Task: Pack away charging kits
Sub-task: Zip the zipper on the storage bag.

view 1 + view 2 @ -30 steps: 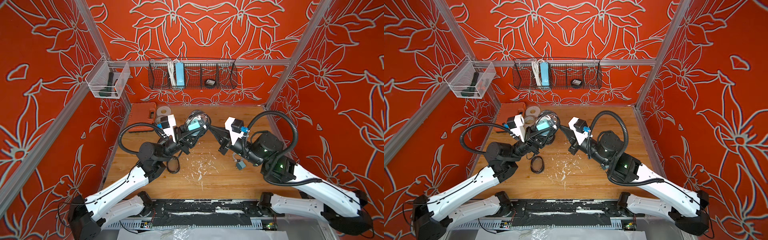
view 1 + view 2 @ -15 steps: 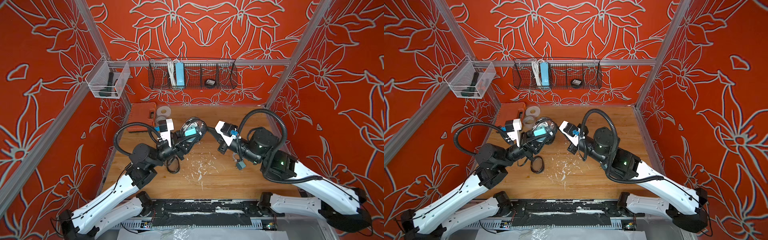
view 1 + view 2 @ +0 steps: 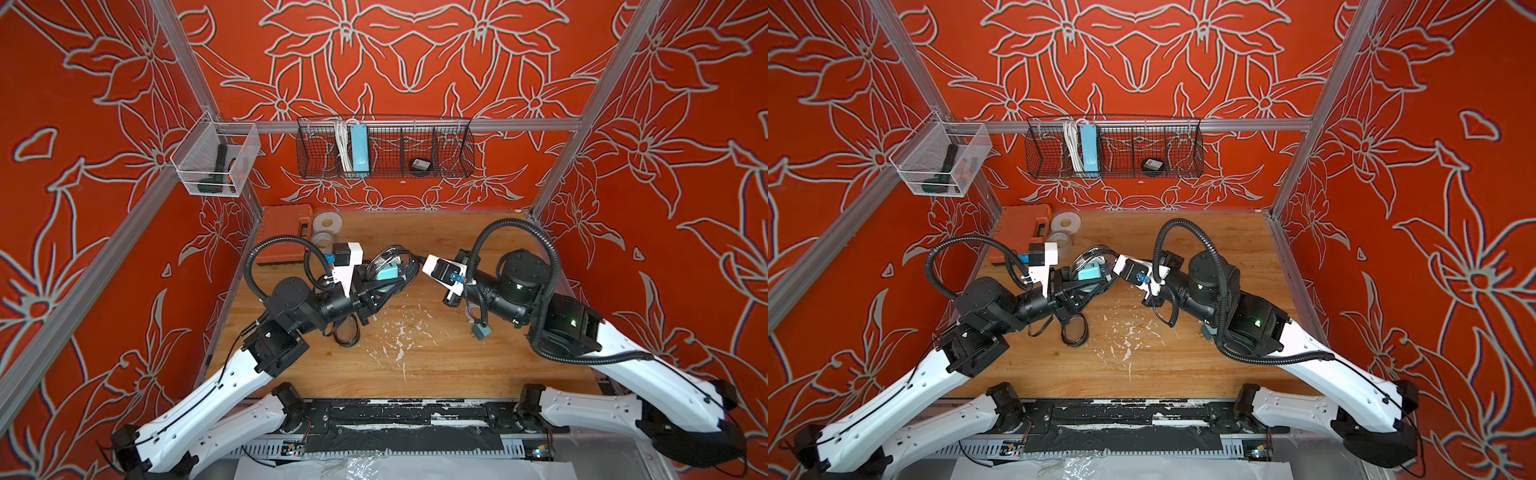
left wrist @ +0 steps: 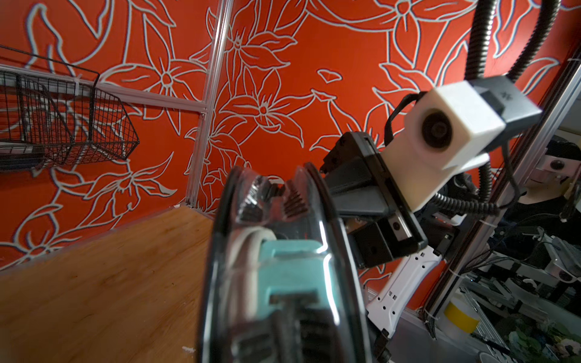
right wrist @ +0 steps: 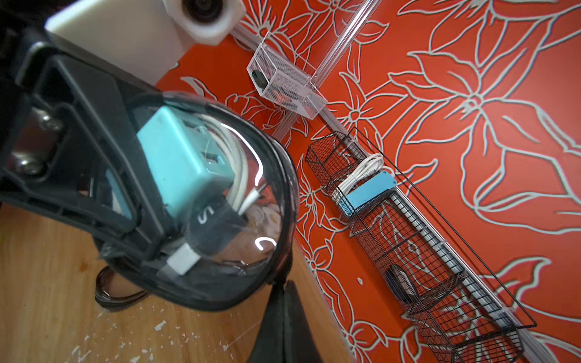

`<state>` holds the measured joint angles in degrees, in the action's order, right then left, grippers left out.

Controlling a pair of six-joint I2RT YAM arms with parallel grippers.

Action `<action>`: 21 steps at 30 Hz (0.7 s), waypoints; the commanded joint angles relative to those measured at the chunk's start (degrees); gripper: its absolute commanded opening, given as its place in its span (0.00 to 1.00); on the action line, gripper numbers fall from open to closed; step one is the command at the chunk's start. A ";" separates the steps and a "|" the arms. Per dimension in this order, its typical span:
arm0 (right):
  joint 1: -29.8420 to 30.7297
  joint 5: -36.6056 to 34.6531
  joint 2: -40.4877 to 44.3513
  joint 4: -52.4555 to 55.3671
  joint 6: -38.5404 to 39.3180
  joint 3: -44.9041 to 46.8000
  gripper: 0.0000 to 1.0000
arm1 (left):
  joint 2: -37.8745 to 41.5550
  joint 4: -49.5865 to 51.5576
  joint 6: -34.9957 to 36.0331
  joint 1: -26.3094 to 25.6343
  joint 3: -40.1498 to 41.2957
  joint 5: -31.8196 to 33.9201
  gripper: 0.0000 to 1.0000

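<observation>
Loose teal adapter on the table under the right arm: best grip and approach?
Pinch the teal adapter across two opposite flat faces of its cube body, coming straight down from above: it lies on the table, sides exposed. The right arm overhangs it, so it likely must pull back first.

Plug adapter (image 5: 182, 160) and coiled cable (image 5: 240, 157) sit inside an oval case (image 5: 270, 195), raised above the table (image 3: 415, 365) centre. Another oval case (image 3: 347, 332) lies on the table nearer the front; a second adapter (image 3: 482, 331) lies right of centre.
</observation>
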<state>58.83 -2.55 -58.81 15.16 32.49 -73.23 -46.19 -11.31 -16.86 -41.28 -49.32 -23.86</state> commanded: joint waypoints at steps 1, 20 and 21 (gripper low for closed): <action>-5.10 -3.97 3.61 -5.10 6.29 -2.51 0.00 | -0.53 8.84 1.41 0.14 1.15 -2.61 0.00; -18.58 6.62 -1.17 -1.98 22.54 1.63 0.00 | -9.97 12.72 9.57 0.14 0.67 -3.56 0.00; -19.72 6.81 -2.11 -1.39 22.21 0.92 0.00 | -12.04 12.57 9.93 0.14 0.79 -3.34 0.00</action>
<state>43.46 10.63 -60.18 20.32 52.75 -67.90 -56.45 -6.55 -9.85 -41.01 -49.63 -23.09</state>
